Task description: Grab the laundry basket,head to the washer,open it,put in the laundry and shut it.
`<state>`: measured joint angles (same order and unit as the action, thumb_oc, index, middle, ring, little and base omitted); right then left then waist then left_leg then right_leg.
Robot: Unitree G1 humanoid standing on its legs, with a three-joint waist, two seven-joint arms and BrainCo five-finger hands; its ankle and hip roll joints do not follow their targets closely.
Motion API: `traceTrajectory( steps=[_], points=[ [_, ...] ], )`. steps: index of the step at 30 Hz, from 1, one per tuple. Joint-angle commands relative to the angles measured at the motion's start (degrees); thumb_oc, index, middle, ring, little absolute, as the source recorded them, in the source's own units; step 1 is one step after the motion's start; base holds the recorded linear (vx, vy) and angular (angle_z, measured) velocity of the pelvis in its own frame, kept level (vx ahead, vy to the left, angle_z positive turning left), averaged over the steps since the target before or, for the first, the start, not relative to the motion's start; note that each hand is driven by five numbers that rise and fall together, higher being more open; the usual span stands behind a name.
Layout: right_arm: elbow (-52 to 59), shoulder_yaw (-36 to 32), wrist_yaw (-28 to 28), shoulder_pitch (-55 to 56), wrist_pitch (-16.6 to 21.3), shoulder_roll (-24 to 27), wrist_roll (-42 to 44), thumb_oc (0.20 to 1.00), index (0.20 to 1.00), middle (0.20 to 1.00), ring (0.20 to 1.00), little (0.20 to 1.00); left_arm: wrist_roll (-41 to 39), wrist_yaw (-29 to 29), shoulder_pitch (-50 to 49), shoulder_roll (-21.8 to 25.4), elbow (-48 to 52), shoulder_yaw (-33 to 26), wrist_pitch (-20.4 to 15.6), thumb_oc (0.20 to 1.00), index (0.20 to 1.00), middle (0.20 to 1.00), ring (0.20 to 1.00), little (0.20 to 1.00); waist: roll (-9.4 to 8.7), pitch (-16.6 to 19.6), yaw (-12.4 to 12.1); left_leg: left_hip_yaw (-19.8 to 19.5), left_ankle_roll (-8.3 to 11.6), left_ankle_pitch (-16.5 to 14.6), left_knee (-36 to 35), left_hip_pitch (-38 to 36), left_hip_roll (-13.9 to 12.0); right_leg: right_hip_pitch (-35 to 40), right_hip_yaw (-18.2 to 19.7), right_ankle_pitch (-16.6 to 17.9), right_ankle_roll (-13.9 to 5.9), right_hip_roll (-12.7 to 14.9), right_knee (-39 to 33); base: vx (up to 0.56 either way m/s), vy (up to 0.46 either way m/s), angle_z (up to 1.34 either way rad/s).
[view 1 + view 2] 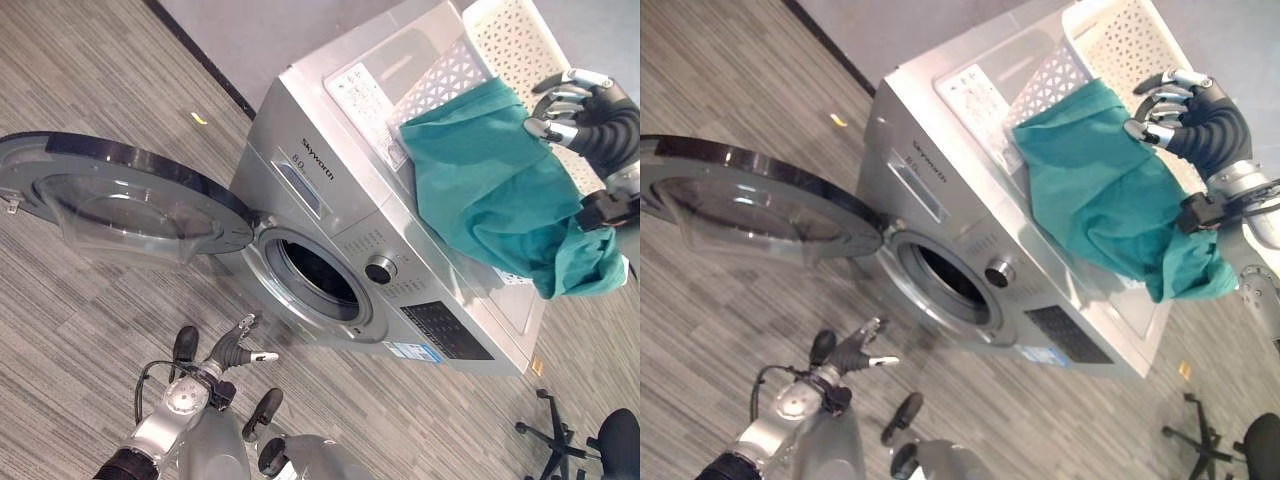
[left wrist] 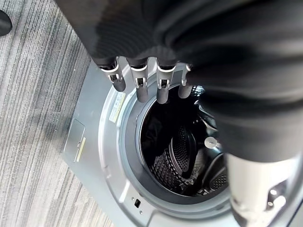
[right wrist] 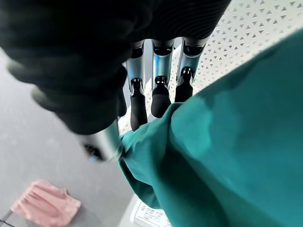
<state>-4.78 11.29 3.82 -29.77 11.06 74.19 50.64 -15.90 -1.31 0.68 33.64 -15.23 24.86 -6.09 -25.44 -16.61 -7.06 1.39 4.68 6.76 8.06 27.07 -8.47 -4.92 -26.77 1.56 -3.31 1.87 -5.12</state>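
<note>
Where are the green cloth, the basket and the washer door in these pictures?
Cloth [image 1: 500, 190]: left eye view, middle of the draped fabric.
Basket [image 1: 1110, 45]: right eye view, perforated white wall.
Door [image 1: 120, 205]: left eye view, clear inner window of the open door.

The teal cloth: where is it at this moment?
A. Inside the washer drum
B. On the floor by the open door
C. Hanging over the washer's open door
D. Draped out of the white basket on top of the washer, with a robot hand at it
D: the teal cloth spills from the white laundry basket on top of the washer, the right robot hand at it; the drum holds no cloth.
</note>
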Motion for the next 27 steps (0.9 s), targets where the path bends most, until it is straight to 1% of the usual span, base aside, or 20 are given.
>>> traceTrajectory(
  steps=[1, 2, 4, 6, 7, 8, 14, 16, 17, 18, 19, 20, 21, 22, 23, 24, 26, 27],
  points=[
    [-3.2, -1.8, -0.8, -4.6, 2.4, 3.2, -2.3, 1.0, 1.0, 1.0, 1.0, 1.0, -1.6, -0.2, 0.9, 1.1, 3.7, -0.5, -3.5, 1.0, 1.0, 1.0, 1.0, 1.0, -0.26, -1.7, -1.3, 3.3, -0.5, -0.9, -4.1, -1.3, -0.7, 3.8, 4.2, -8.8, -0.55, -0.5, 5.6, -0.01, -0.019, 0.1],
    [-3.2, -1.8, -0.8, -4.6, 2.4, 3.2, -2.3, 1.0, 1.0, 1.0, 1.0, 1.0, -1.6, -0.2, 0.9, 1.1, 3.7, -0.5, -3.5, 1.0, 1.0, 1.0, 1.0, 1.0, -0.26, -1.7, -1.3, 3.3, -0.5, -0.9, -4.1, -1.3, -0.7, 3.8, 4.2, -8.8, -0.55, -0.5, 5.6, -0.02, -0.023, 0.12],
    [-3.5, -1.9, -0.3, -3.7, 2.3, 7.1, -3.6, 0.614, 0.614, 0.614, 0.614, 0.614, -1.8, -0.5, -0.3, 2.5, 6.0, -1.7, -3.8, 1.0, 1.0, 1.0, 1.0, 1.0, -1.1, -2.5, -1.2, 2.9, -0.31, -0.6, -4.0, -0.6, -1.1, 3.1, 4.0, -8.6, -0.45, -0.9, 5.6, -0.04, -0.04, 0.11],
    [-2.6, -2.1, 0.5, -2.7, 2.5, 8.2, -3.6, 0.589, 0.589, 0.589, 0.589, 0.589, -2.0, -0.8, -1.1, 2.8, 6.6, -2.7, -3.9, 1.0, 1.0, 1.0, 1.0, 1.0, -1.62, -2.4, -0.8, 2.9, -0.23, -0.6, -4.0, -0.5, -1.3, 2.8, 4.2, -8.5, -0.47, -1.2, 5.6, -0.01, -0.015, 0.02],
    [-2.5, -2.4, 0.5, -2.4, 2.5, 8.1, -3.6, 0.589, 0.589, 0.589, 0.589, 0.589, -2.0, -0.8, -1.1, 2.9, 6.6, -2.7, -3.9, 1.0, 1.0, 1.0, 1.0, 1.0, -1.65, -2.4, -0.9, 2.9, -0.23, -0.5, -4.1, -0.4, -1.3, 2.8, 4.2, -8.5, -0.46, -1.2, 5.6, 0.0, 0.0, 0.0],
    [-2.1, -2.7, 0.7, -1.8, 2.6, 8.1, -3.6, 0.558, 0.558, 0.558, 0.558, 0.558, -2.1, -0.8, -1.2, 2.9, 6.7, -3.0, -3.9, 1.0, 1.0, 1.0, 1.0, 1.0, -1.76, -2.2, -0.8, 2.8, -0.22, -0.5, -4.1, -0.4, -1.4, 2.7, 4.2, -8.5, -0.44, -1.3, 5.5, 0.0, 0.0, 0.0],
    [-1.7, -2.9, 0.6, -1.3, 2.5, 7.0, -4.0, 0.529, 0.529, 0.529, 0.529, 0.529, -2.2, -1.2, -1.8, 2.9, 6.2, -3.1, -3.9, 1.0, 1.0, 1.0, 1.0, 1.0, -1.77, -2.0, -1.1, 2.9, -0.42, -0.7, -4.4, -0.7, -1.2, 2.6, 4.2, -8.4, -0.41, -1.5, 5.4, 0.0, 0.0, 0.0],
    [-2.1, -2.4, 0.4, -2.0, 2.5, 6.9, -3.9, 0.545, 0.545, 0.545, 0.545, 0.545, -2.2, -1.2, -1.7, 2.9, 6.0, -3.1, -3.8, 1.0, 1.0, 1.0, 1.0, 1.0, -1.76, -1.8, -1.0, 2.9, -0.43, -0.7, -4.5, -0.8, -1.2, 2.6, 4.3, -8.3, -0.48, -1.5, 5.3, 0.0, 0.0, 0.0],
    [-2.4, -2.2, 0.4, -2.5, 2.5, 6.8, -3.7, 0.573, 0.573, 0.573, 0.573, 0.573, -2.2, -1.2, -1.7, 2.9, 5.9, -3.1, -3.8, 1.0, 1.0, 1.0, 1.0, 1.0, -1.73, -1.7, -1.0, 2.9, -0.45, -0.7, -4.6, -0.9, -1.2, 2.6, 4.3, -8.2, -0.51, -1.5, 5.2, 0.0, 0.0, 0.0],
    [-2.8, -2.3, 0.2, -2.9, 2.6, 6.7, -3.4, 0.624, 0.624, 0.624, 0.624, 0.624, -2.2, -1.2, -1.6, 2.9, 5.7, -3.0, -3.8, 1.0, 1.0, 1.0, 1.0, 1.0, -1.66, -1.6, -0.9, 3.0, -0.47, -0.7, -4.6, -1.0, -1.2, 2.6, 4.3, -8.2, -0.53, -1.5, 5.2, 0.0, 0.0, 0.0],
    [-4.4, -2.9, -0.7, -3.9, 3.0, 6.1, -2.7, 0.856, 0.856, 0.856, 0.856, 0.856, -2.3, -1.2, -1.4, 2.6, 5.1, -2.8, -3.7, 1.0, 1.0, 1.0, 1.0, 1.0, -1.51, -1.2, -0.7, 3.1, -0.55, -0.9, -4.9, -1.4, -1.0, 2.7, 4.4, -8.2, -0.59, -1.5, 5.2, 0.0, 0.0, 0.0],
    [-4.5, -2.9, -0.7, -4.0, 3.0, 6.1, -2.7, 0.89, 0.89, 0.89, 0.89, 0.89, -2.4, -1.2, -1.4, 2.6, 5.1, -2.8, -3.7, 1.0, 1.0, 1.0, 1.0, 1.0, -1.52, -1.2, -0.7, 3.1, -0.55, -0.9, -4.9, -1.4, -1.0, 2.7, 4.4, -8.2, -0.59, -1.4, 5.2, 0.0, 0.0, 0.0],
    [-6.6, -4.0, -1.8, -5.6, 3.3, 5.9, -2.6, 1.0, 1.0, 1.0, 1.0, 1.0, -2.4, -1.3, -1.3, 2.6, 4.5, -2.6, -3.5, 1.0, 1.0, 1.0, 1.0, 1.0, -1.23, -0.7, -0.5, 3.2, -0.65, -1.0, -5.2, -1.8, -0.9, 2.8, 4.5, -8.1, -0.66, -1.4, 5.2, 0.0, 0.0, 0.0],
    [-6.8, -3.7, -1.8, -6.0, 3.3, 5.9, -2.6, 1.0, 1.0, 1.0, 1.0, 1.0, -2.4, -1.3, -1.3, 2.5, 4.5, -2.6, -3.5, 1.0, 1.0, 1.0, 1.0, 1.0, -1.21, -0.8, -0.5, 3.2, -0.65, -1.0, -5.2, -1.8, -0.9, 2.8, 4.6, -8.1, -0.67, -1.4, 5.2, 0.03, 0.036, -0.02],
    [-7.4, -6.2, -2.9, -6.5, 4.3, 6.3, -2.8, 1.0, 1.0, 1.0, 1.0, 1.0, -2.2, -1.3, -1.3, 2.2, 3.9, -2.8, -3.3, 1.0, 1.0, 1.0, 1.0, 1.0, -0.86, 0.1, 0.3, 3.4, -0.77, -1.2, -5.4, -2.2, -0.7, 2.9, 4.7, -8.0, -0.85, -1.2, 5.2, 0.02, 0.018, -0.04],
    [-7.4, -6.4, -2.9, -6.3, 4.3, 6.3, -2.8, 1.0, 1.0, 1.0, 1.0, 1.0, -2.2, -1.3, -1.3, 2.2, 3.9, -2.8, -3.3, 1.0, 1.0, 1.0, 1.0, 1.0, -0.87, 0.1, 0.2, 3.4, -0.77, -1.2, -5.4, -2.2, -0.7, 2.9, 4.7, -8.0, -0.85, -1.2, 5.2, 0.03, 0.023, -0.06],
    [-5.7, -10.1, -4.0, -4.9, 5.7, 6.4, -5.4, 1.0, 1.0, 1.0, 1.0, 1.0, -1.7, -1.4, -1.5, 1.2, 3.0, -3.3, -3.1, 1.0, 1.0, 1.0, 1.0, 1.0, -0.3, 1.2, 1.4, 3.5, -0.88, -1.5, -5.5, -2.9, -0.6, 3.3, 5.0, -8.1, -0.95, -1.0, 5.4, 0.03, 0.012, -0.06],
    [-4.3, -12.3, -4.5, -3.0, 6.0, 6.3, -6.8, 1.0, 1.0, 1.0, 1.0, 1.0, -1.6, -1.4, -1.4, 1.0, 2.8, -3.4, -3.2, 1.0, 1.0, 1.0, 1.0, 1.0, -0.19, 1.4, 1.6, 3.5, -0.93, -1.6, -5.5, -2.9, -0.5, 3.3, 5.0, -8.2, -0.95, -1.0, 5.4, 0.03, 0.009, -0.05]
  ],
)
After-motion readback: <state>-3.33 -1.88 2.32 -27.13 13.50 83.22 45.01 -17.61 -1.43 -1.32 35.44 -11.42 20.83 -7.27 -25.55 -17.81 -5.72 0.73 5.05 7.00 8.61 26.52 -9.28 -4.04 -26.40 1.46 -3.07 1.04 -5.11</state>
